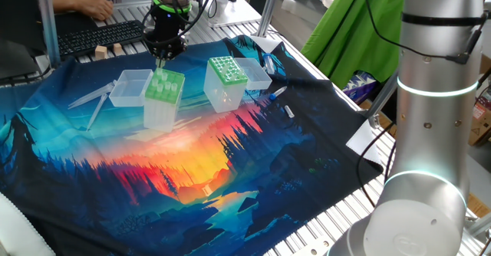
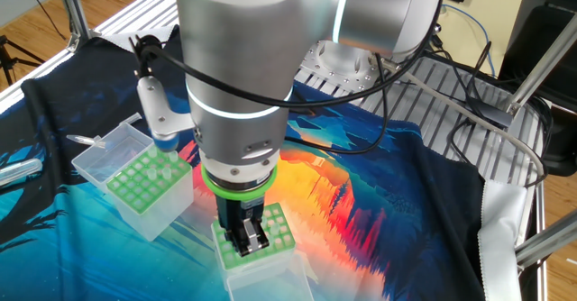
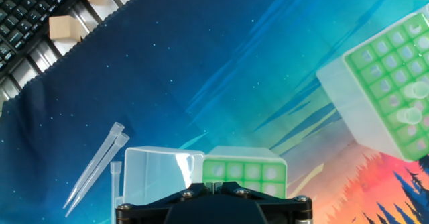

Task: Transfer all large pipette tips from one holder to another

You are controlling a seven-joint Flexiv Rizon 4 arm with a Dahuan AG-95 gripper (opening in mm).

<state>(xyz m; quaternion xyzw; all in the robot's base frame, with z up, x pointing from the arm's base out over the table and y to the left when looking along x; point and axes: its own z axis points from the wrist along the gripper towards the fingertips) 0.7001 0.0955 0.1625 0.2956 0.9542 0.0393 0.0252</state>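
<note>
The gripper (image 1: 163, 57) is being held just above the plain holder (image 1: 163, 96); its fingers are nearly closed. Two tips (image 2: 169, 171) are being kept upright in the dotted holder (image 2: 144, 190), and more tips (image 3: 95, 168) are lying on the cloth (image 1: 192, 179).

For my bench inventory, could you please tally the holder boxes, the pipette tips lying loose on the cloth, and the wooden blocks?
Holder boxes: 2, the light-green-topped box and the dotted-grid-topped box
Loose pipette tips on the cloth: 3
Wooden blocks: 2
Total: 7
</note>
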